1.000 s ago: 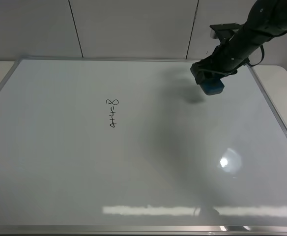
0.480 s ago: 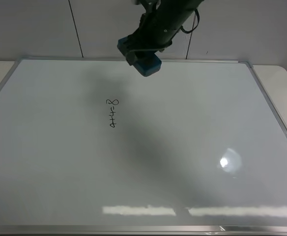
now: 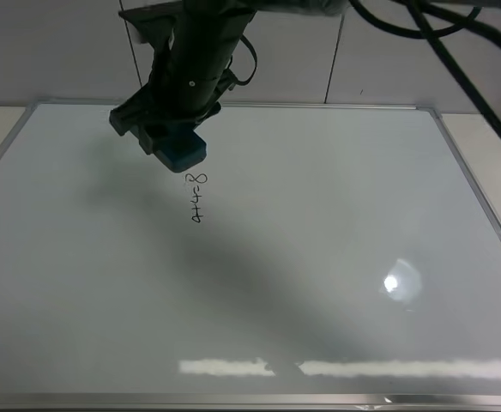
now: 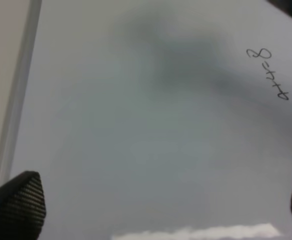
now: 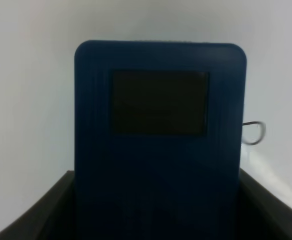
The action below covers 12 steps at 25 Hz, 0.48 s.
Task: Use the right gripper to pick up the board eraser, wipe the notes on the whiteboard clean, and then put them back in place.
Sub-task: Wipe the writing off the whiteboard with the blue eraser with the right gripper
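The whiteboard (image 3: pixel 336 223) fills the exterior high view, with the notes (image 3: pixel 197 197), a short black sum ending in 8, left of centre. My right gripper (image 3: pixel 166 137) reaches across to the left side and is shut on the teal-blue board eraser (image 3: pixel 186 156), which hangs just behind the 8. In the right wrist view the eraser (image 5: pixel 158 135) sits between the dark fingers (image 5: pixel 56 212), and a bit of the notes (image 5: pixel 253 133) peeks out beside it. In the left wrist view my left gripper (image 4: pixel 158 205) is open over bare board, with the notes (image 4: pixel 267 73) further off.
A silver frame (image 3: pixel 478 189) borders the board, and the left wrist view shows the frame (image 4: pixel 16 100) along one side. White wall panels (image 3: pixel 62 51) stand behind. Black cables (image 3: pixel 456 60) loop across the upper right. A lamp glare (image 3: pixel 396 281) lies on the board's right.
My right arm has swept from the board's back right corner across to the left, carrying the eraser, and is now a little higher, close behind the notes. The notes look unchanged.
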{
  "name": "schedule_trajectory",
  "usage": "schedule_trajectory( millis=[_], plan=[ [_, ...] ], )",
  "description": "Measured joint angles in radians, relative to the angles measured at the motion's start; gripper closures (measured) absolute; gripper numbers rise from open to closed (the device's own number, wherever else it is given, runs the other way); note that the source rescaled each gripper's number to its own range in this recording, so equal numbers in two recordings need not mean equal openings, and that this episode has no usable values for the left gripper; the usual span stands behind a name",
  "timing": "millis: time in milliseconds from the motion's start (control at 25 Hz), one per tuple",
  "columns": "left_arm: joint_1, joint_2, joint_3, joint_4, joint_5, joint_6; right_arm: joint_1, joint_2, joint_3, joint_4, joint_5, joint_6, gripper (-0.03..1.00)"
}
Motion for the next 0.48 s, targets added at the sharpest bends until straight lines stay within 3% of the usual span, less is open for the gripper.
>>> schedule_trajectory(
  millis=[480],
  plan=[
    [0.0,0.0,0.0,0.0,0.0,0.0,0.036,0.145,-0.002,-0.007,0.042,-0.029,0.96]
  ],
)
